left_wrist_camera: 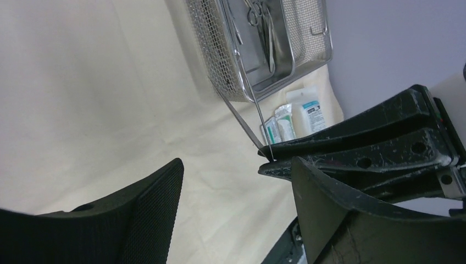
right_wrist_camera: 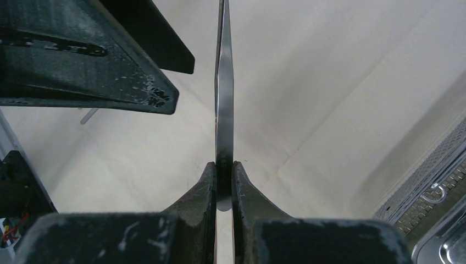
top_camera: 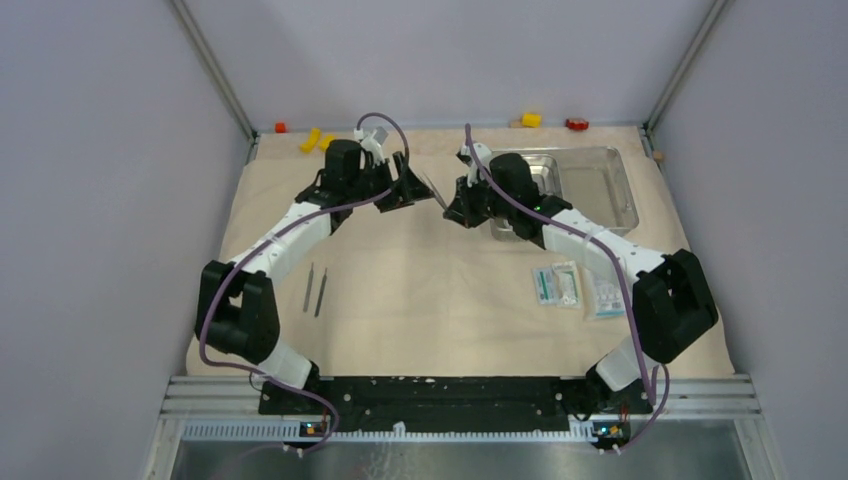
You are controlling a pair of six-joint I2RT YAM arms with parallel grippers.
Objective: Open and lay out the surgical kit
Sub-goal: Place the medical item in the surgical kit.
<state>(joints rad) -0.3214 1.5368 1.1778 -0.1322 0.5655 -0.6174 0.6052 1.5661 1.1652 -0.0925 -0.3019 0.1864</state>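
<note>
Both arms meet over the far middle of the beige cloth wrap [top_camera: 420,300], and this looks like a handover. The right gripper [right_wrist_camera: 223,165] is pinched tight on one end of a thin steel instrument, tweezers [right_wrist_camera: 223,82] by the look of them, gripped at the very end so most of the length sticks out for the other arm to take. The left gripper [left_wrist_camera: 236,170] waits just beside the free end, its jaws wide apart with nothing in them, mostly bare cloth showing in the gap. The tweezers stick out at a steep angle to the right fingers. From above their long axis lies on a diagonal, free end aimed far-left at the left gripper, apparently held up off the cloth. Behind the right arm sits the steel tray [top_camera: 590,185], with more instruments [left_wrist_camera: 264,27] in its mesh basket. Two slim tools [top_camera: 315,288] lie side by side on the left, and the sealed packets [top_camera: 575,285] sit grouped on the right, so I'd guess the tweezers are headed for that left row.
</note>
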